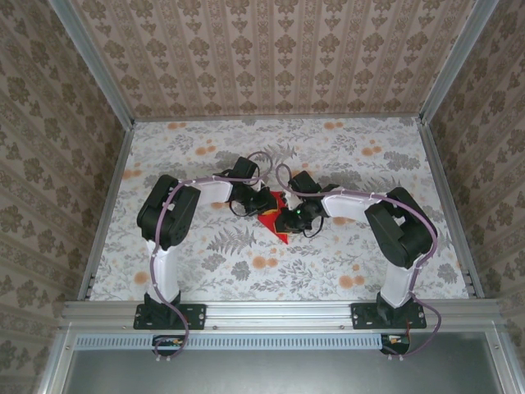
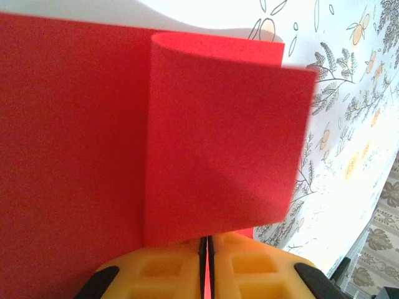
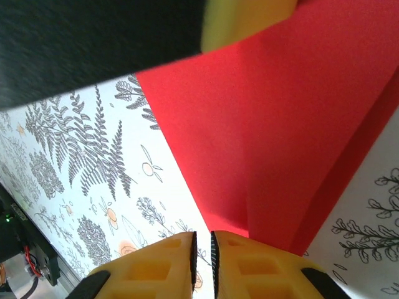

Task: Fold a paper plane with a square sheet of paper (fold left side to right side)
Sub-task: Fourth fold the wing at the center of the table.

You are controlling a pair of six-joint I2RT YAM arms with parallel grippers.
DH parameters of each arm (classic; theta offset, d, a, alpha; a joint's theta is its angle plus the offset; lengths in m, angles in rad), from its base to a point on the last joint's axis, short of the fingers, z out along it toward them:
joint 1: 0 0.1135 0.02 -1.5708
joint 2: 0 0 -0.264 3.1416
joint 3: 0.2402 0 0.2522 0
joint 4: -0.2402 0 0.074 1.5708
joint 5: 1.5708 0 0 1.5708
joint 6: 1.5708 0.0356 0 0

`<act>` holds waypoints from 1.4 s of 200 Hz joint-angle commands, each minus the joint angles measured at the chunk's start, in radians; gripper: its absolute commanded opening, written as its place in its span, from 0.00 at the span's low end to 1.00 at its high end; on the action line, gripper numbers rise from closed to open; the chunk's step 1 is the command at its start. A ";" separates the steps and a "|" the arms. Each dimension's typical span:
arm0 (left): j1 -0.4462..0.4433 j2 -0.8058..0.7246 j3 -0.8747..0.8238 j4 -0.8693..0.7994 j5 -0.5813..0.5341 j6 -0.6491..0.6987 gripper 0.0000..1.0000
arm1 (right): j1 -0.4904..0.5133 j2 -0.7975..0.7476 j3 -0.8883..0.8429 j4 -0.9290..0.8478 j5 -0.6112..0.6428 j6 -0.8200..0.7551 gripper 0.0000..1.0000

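Close in, the left fingers [image 2: 206, 249] are clamped together on the bottom edge of the red sheet of paper [image 2: 75, 156], a sliver of red caught in the seam between them. One part of the sheet curls over onto the rest in a soft roll. The right fingers [image 3: 203, 249] are nearly closed, just a thin slit, at the sheet's lower corner; whether they pinch it I cannot tell. The paper sits mid-way across the counter [image 1: 205, 254], between both arms, over the flowered cloth

A robot test booth (aluminium frame [image 1: 279, 310], wallpapered walls [image 1: 279, 49]).
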 commanded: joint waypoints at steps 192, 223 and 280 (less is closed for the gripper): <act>0.023 0.033 -0.030 -0.065 -0.059 0.033 0.13 | 0.017 0.022 -0.093 -0.023 -0.049 0.018 0.17; 0.023 0.033 -0.034 -0.061 -0.059 0.031 0.13 | 0.017 0.011 -0.109 -0.009 -0.064 0.035 0.17; 0.026 0.031 -0.038 -0.057 -0.060 0.029 0.13 | 0.017 -0.011 -0.160 -0.004 -0.088 0.065 0.10</act>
